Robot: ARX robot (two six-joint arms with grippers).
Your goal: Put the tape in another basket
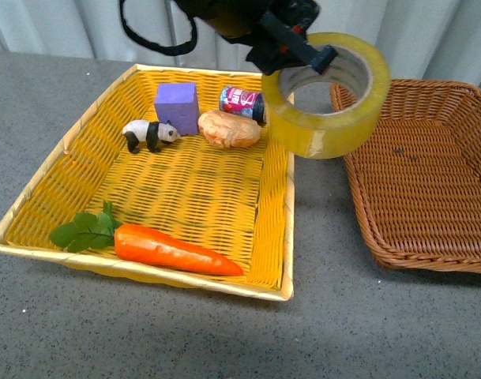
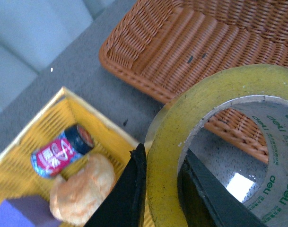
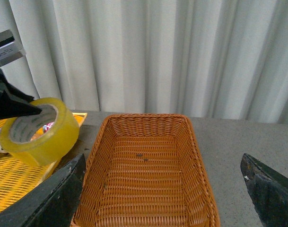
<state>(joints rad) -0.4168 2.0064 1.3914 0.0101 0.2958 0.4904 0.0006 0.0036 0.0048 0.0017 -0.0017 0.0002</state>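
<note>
The tape (image 1: 328,101), a wide translucent yellow roll with a white printed core, hangs in the air above the gap between the two baskets. My left gripper (image 1: 303,49) is shut on its wall, one finger inside the core and one outside (image 2: 127,194). The tape (image 2: 219,142) fills much of the left wrist view, and the tape (image 3: 39,130) also shows beside the brown basket (image 3: 144,189). That brown wicker basket (image 1: 430,181) lies to the right with nothing in it. My right gripper (image 3: 162,194) is open, its fingers spread wide in front of the brown basket.
A yellow woven basket (image 1: 82,134) at left holds a carrot (image 1: 173,249), a panda figure (image 1: 149,134), a purple block (image 1: 177,105), a bread roll (image 1: 228,129) and a small can (image 1: 240,101). Grey tabletop surrounds both baskets; curtains hang behind.
</note>
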